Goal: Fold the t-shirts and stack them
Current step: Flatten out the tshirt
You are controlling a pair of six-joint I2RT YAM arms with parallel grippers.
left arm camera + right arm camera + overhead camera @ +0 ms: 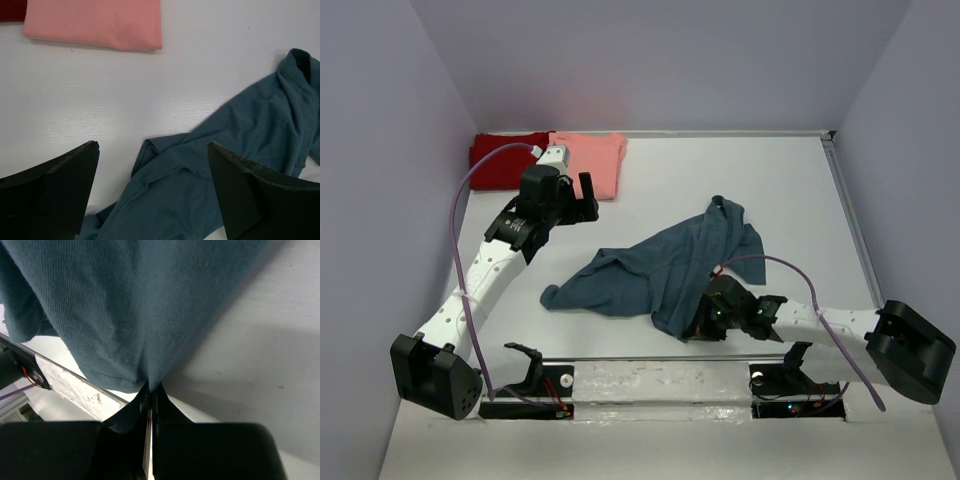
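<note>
Cloth of the teal t-shirt [665,270], crumpled mid-frame, looks soft, light and limp, best taken at hems or shoulders. Right gripper [150,396] pinches what seems its lower hem; left gripper [582,198] gapes empty at upper left.

The loose t-shirt [670,270] lay across the middle of the table [770,190], stretching from the near left toward the far right. Its near edge was at the right gripper [150,400], just behind the arm bases. In the far-left corner lay the corner t-shirt [505,160] with the neighbouring t-shirt [595,160] directly to its right, and the left gripper [152,195] hung between that pair and the loose t-shirt.
</note>
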